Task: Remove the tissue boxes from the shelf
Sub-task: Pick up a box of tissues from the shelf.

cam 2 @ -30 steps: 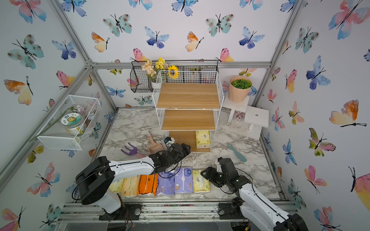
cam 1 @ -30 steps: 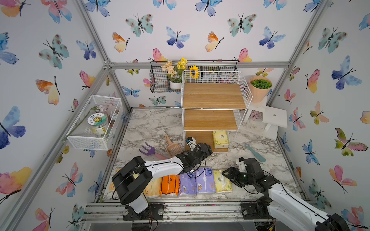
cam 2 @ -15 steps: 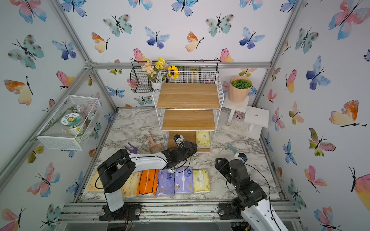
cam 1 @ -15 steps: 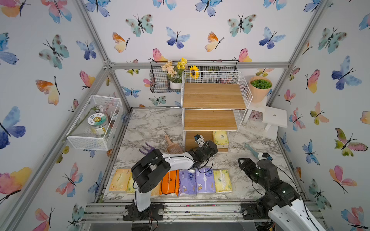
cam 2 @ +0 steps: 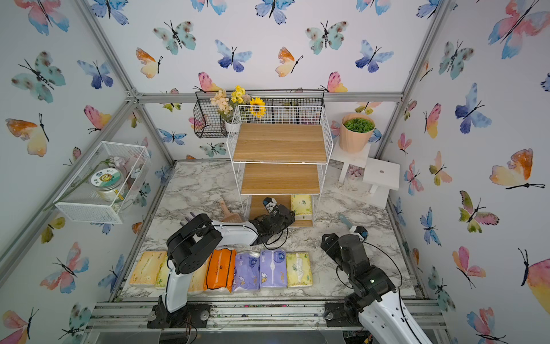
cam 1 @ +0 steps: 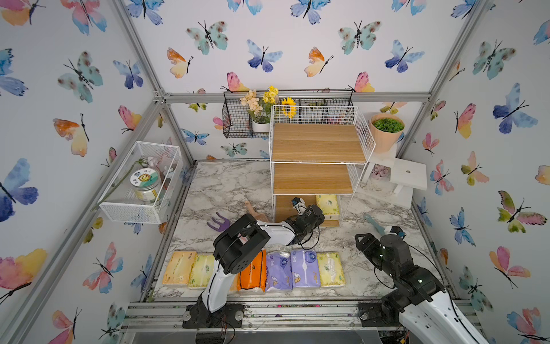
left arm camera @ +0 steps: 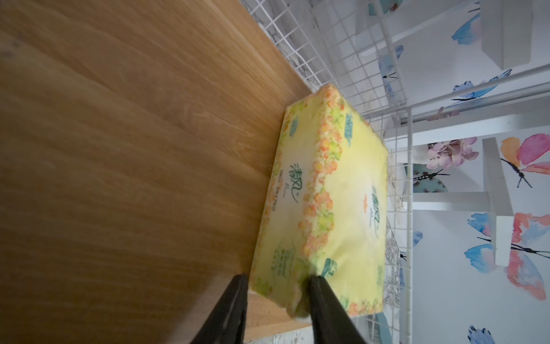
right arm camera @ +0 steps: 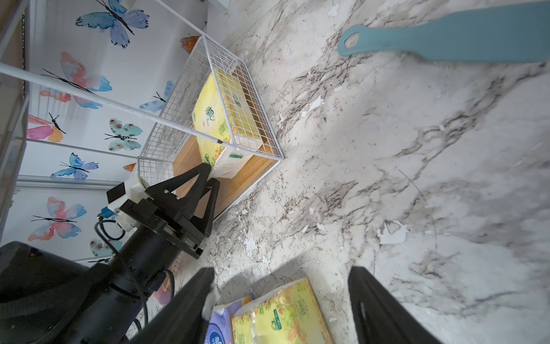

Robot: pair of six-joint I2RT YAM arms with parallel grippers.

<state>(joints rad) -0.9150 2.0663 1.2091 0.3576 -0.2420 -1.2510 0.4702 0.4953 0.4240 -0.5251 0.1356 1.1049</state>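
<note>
Yellow-green, the last tissue pack [left arm camera: 324,202] on the shelf [cam 1: 312,178] — my left pincer [left arm camera: 278,278] has just reached in and is closing on its near corner — then only the pull-out remains.

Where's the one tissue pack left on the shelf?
In both top views, the yellow tissue pack lies on the bottom board of the shelf, right side, against the wire side panel. The left gripper straddles its near corner.

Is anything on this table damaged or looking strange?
Yes. The marble table top is flaking: white chips and bare patches lie scattered in front of the shelf. Nothing else stands out.
</note>
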